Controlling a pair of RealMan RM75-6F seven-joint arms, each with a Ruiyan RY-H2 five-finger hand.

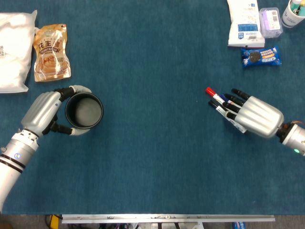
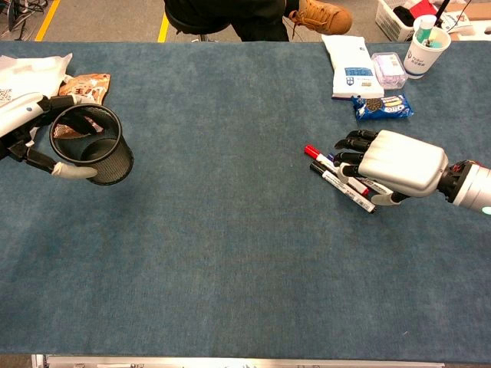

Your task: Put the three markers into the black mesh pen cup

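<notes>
At the upper left of the head view lies a white bag [image 1: 14, 50] with an orange snack pouch [image 1: 51, 52] just beside it; below them, at the left middle, the left robot hand [image 1: 45, 112] wraps the black mesh pen cup [image 1: 84, 110] — its fingers curl round the wall on the near and far sides, so it is clamped on the cup, which is held tilted above the blue desk [image 1: 152, 157] with its mouth up; right of centre the three markers [image 1: 220, 106] lie side by side, slanting down to the right, the red cap at the upper left end; the right robot hand [image 1: 252, 114] rests palm-down over their lower right part, dark fingertips spread on the barrels — whether it grips any I cannot tell; at the upper right sit a white packet [image 1: 243, 24], a purple-lidded box [image 1: 269, 21] and a blue biscuit pack [image 1: 260, 56].
</notes>
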